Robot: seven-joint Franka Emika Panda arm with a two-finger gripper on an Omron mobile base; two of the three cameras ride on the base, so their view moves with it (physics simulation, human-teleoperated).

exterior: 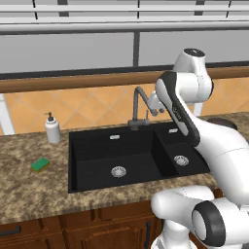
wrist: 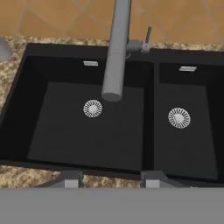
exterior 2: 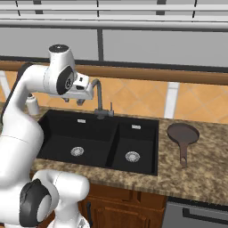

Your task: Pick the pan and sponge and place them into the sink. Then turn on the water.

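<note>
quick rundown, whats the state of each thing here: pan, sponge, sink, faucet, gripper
pan: upright on the counter right of the sink, empty, not held
sponge: flat on the counter left of the sink, green face up
sink: both basins empty and dry
faucet: off, no stream, spout over the large basin
gripper: above the sink, open, holding nothing
</note>
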